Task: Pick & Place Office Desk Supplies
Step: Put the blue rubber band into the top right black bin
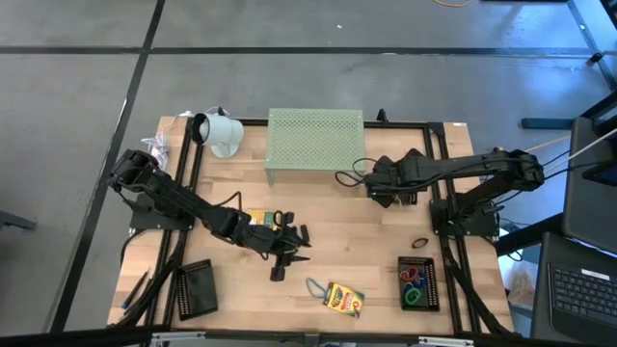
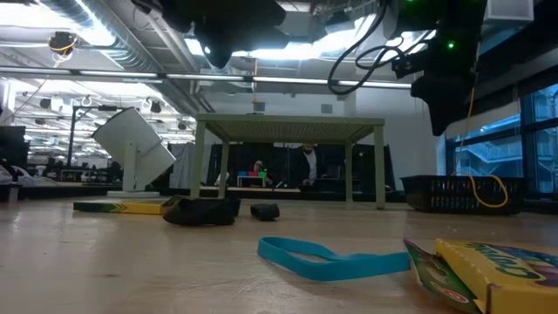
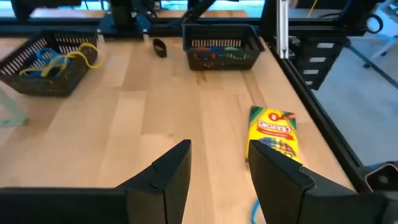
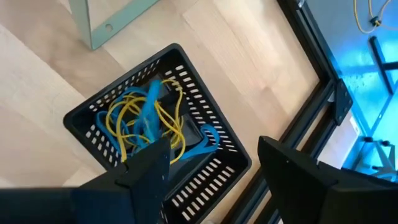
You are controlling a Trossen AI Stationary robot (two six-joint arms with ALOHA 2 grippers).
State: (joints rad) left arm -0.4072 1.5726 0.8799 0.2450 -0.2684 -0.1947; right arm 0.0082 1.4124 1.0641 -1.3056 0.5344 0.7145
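Crayon box (image 2: 497,270) lies flat beside blue band (image 2: 327,258); we see right gripper (image 4: 211,168) spread over basket (image 4: 84,115) of yellow-blue loops; left gripper (image 3: 217,171) spread, empty.

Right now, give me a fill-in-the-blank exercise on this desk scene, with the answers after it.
1. The right end effector hangs open over a black basket holding yellow and ____ loops.
2. Beside the crayon box near the table's front edge lies a loop coloured ____.
3. The left end effector is open and holds ____.
4. The perforated stand is pale ____.

Answers: blue; blue; nothing; green
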